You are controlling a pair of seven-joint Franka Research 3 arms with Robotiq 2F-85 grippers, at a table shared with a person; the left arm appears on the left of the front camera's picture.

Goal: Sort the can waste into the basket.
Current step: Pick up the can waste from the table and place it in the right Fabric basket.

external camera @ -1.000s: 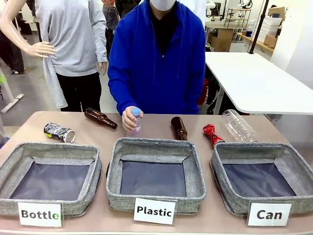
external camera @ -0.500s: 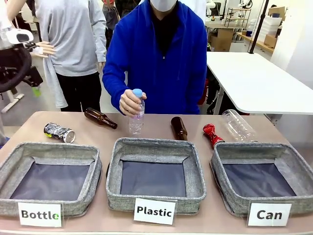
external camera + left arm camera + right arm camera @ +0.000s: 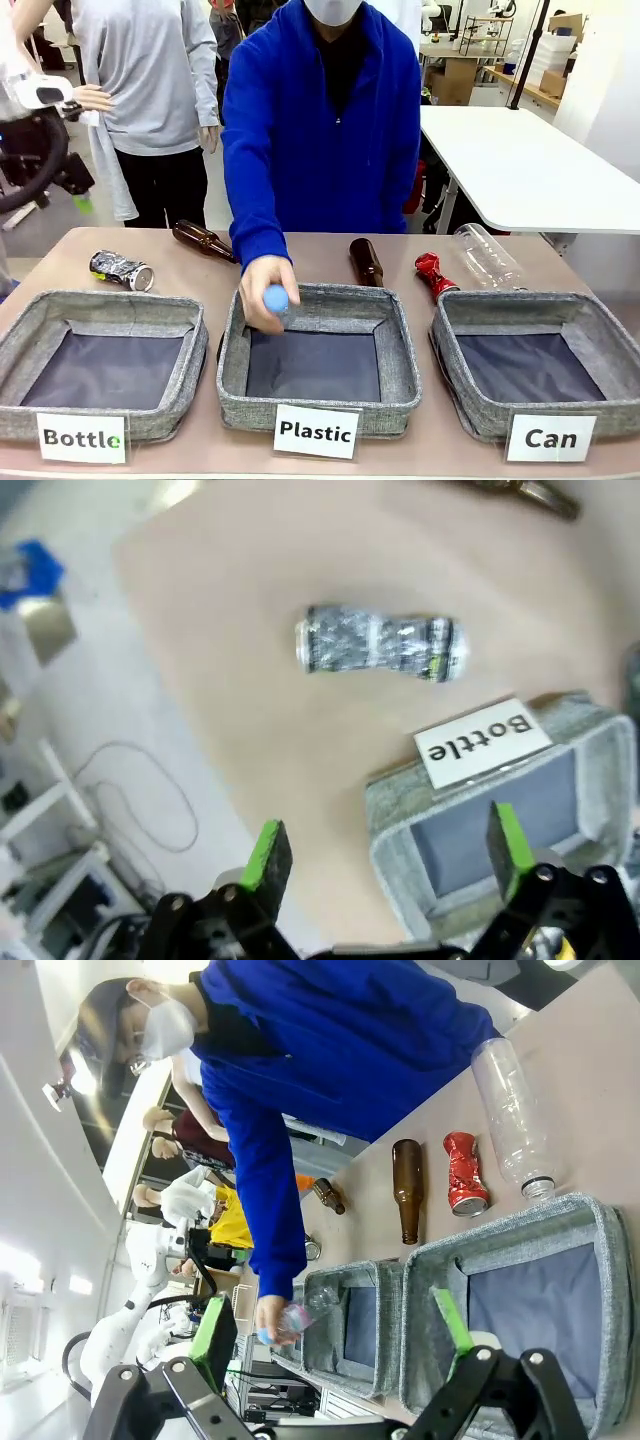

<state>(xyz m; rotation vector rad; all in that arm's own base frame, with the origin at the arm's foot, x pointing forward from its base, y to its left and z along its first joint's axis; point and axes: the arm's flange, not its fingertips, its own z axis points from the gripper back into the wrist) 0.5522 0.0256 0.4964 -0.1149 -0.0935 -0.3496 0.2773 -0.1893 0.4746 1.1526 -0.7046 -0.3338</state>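
You see the left gripper [image 3: 385, 845] and right gripper [image 3: 332, 1328] at frame bottom: black, green pads [image 3: 268, 852]. Person [image 3: 320, 130], centre: blue jacket.

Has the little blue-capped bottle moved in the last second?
Yes. The person's hand carried the blue-capped bottle from the tabletop behind the Plastic basket forward, over its rim.

On the worktop's [image 3: 320, 250] near side stand the Bottle basket [image 3: 110, 305] left, Plastic basket [image 3: 397, 350] middle, Can basket [image 3: 515, 305] right. Behind them, the left can [image 3: 121, 270] lies far left, the right can [image 3: 433, 273] just behind the Can basket's left corner.
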